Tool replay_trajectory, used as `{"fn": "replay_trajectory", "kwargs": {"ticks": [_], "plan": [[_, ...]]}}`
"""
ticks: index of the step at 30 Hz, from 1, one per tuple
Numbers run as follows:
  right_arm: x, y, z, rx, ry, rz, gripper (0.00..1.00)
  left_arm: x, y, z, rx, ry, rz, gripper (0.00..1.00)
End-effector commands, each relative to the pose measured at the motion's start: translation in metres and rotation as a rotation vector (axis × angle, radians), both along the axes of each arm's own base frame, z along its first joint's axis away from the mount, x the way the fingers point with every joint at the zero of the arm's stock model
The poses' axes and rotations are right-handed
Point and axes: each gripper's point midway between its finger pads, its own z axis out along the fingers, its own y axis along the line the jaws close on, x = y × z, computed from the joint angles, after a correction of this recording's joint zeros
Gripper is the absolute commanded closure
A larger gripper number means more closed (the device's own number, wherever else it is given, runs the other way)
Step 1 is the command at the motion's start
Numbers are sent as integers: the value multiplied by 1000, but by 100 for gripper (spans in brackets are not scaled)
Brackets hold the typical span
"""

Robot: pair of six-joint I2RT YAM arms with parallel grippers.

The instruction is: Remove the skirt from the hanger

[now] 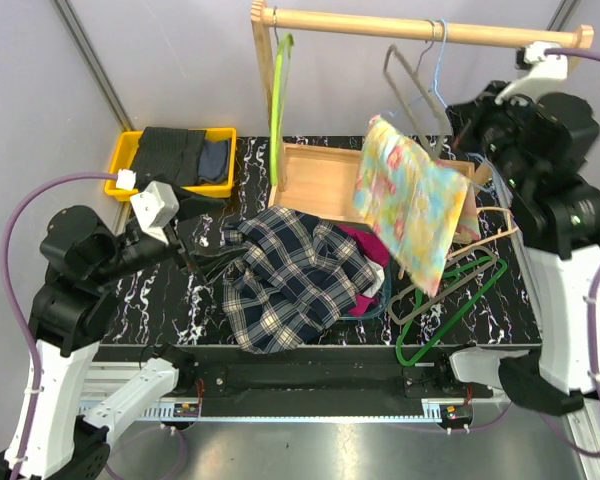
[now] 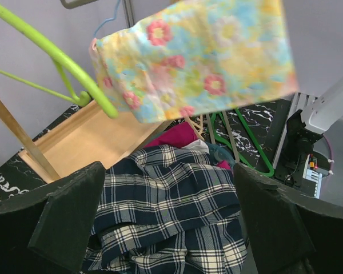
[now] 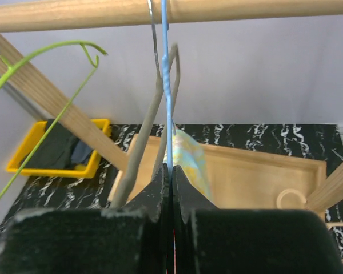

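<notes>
A pastel floral skirt hangs tilted from a thin blue wire hanger hooked on the wooden rod. In the right wrist view my right gripper is shut on the blue hanger just below its twisted neck, with the skirt showing beyond the fingers. The right gripper sits up beside the skirt's top edge. My left gripper is open and high over the clothes pile. The left wrist view shows the left gripper with nothing between its fingers and the skirt above and ahead of it.
A plaid garment lies heaped on magenta cloth at the table's middle. A grey hanger and a lime hanger hang on the rod. Green and wooden hangers lie at right. A yellow bin holds dark clothes; a wooden tray sits behind.
</notes>
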Motion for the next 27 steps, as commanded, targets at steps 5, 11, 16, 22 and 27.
{"fn": "replay_trajectory", "kwargs": {"ticks": [5,11,16,22,27], "plan": [[24,-10,18,-43,-120,-87,100,-10,10,21,-21,-96,35,1],[37,-23,18,-103,-155,-163,100,-11,15,20,0,-124,59,1],[49,-33,35,-146,-206,-231,100,-10,14,19,-3,-110,52,1],[70,-33,54,-156,-248,-266,100,-9,14,18,1,-110,58,1],[98,-36,51,-178,-262,-307,100,-10,18,18,11,-121,75,1]]}}
